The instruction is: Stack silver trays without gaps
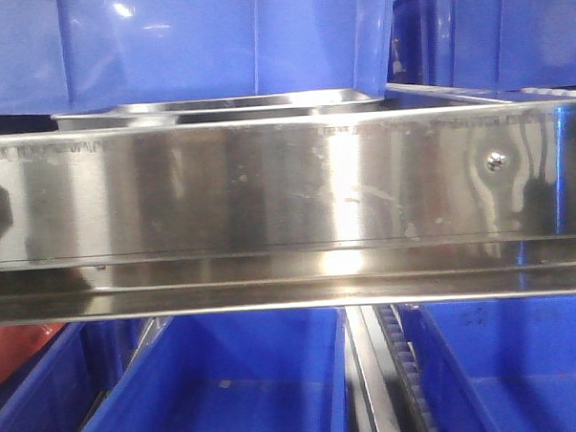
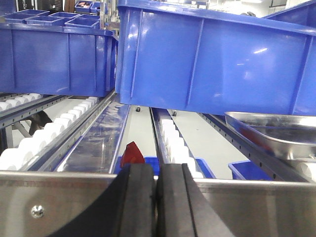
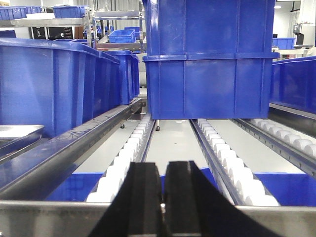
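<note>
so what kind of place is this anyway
Most likely a warehouse or factory picking area with flow racks: blue plastic bins sit on lanes of white rollers, shelving behind holds more of them, and a silver tray rests on one lane.

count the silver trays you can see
1 for certain: a silver tray just behind the steel rail, by a blue bin. Others may be nested inside it or hidden.

Left tool (image 2: pixel 157 172) and right tool (image 3: pixel 163 169) have matte black fingers with flared bases.
</note>
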You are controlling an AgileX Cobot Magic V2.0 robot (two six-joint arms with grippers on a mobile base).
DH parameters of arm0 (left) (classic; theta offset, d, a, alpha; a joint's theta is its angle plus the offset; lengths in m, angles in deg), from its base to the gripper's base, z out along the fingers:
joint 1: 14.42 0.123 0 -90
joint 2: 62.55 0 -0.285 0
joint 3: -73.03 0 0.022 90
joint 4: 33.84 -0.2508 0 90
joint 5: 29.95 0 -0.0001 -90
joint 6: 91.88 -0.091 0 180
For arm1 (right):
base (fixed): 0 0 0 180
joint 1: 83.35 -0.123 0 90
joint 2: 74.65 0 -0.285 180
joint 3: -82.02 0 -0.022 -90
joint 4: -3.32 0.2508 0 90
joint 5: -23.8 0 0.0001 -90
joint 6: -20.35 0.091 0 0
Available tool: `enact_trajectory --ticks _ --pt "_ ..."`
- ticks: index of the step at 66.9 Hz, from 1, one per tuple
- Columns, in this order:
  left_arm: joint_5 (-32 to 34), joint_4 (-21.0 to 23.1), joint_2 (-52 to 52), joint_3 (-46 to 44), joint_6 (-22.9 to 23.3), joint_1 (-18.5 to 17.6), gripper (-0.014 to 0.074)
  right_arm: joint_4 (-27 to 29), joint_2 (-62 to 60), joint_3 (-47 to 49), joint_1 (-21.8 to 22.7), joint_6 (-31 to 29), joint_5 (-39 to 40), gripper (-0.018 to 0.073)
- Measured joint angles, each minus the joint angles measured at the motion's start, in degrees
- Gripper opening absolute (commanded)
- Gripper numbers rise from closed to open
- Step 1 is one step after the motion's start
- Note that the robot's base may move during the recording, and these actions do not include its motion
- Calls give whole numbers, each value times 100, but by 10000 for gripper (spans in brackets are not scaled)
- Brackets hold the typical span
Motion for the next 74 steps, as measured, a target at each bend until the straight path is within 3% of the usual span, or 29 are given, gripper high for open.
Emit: enact_trajectory --ticks 37,62,74 --pt "11 -70 0 0 0 0 4 0 0 0 0 0 0 -14" --pt "1170 -70 0 3 0 0 4 0 0 0 0 0 136 -14" --pt "879 -70 -9 -292 0 0 4 0 -9 323 0 0 130 -14"
